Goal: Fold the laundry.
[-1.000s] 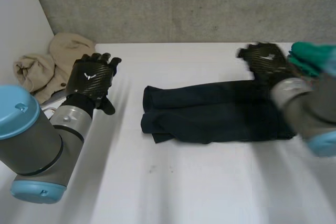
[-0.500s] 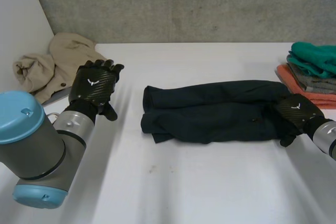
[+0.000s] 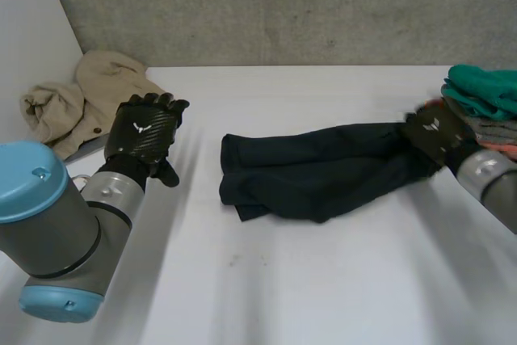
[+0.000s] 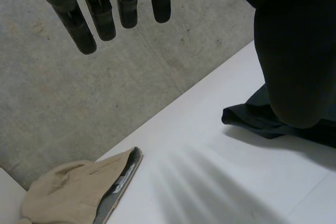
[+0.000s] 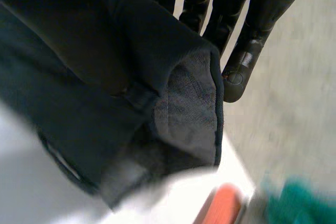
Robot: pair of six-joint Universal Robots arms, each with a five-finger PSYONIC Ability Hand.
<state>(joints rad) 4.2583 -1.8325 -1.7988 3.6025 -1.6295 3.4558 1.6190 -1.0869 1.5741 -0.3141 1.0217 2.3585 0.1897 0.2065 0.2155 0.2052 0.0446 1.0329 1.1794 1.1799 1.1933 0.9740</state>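
A dark navy garment (image 3: 315,171), folded into a long strip, lies across the middle of the table. My right hand (image 3: 434,131) is shut on its right end and holds that end lifted off the table, close to the folded pile. In the right wrist view the cloth's hemmed end (image 5: 184,103) is bunched under the palm, against the fingers (image 5: 257,19). My left hand (image 3: 144,131) hovers open at the left, apart from the garment. Its fingers (image 4: 100,14) are straight and hold nothing, and the garment's left end (image 4: 247,116) lies beyond them.
A crumpled beige garment (image 3: 81,98) lies in the back left corner, also seen past the left hand's fingertips (image 4: 73,192). A pile of folded clothes, green over grey and orange (image 3: 485,94), stands at the right edge, just behind the right hand.
My right hand has shut on the garment's right end and carried it up and back toward the pile, pulling the strip slanted. The left hand has hardly moved.
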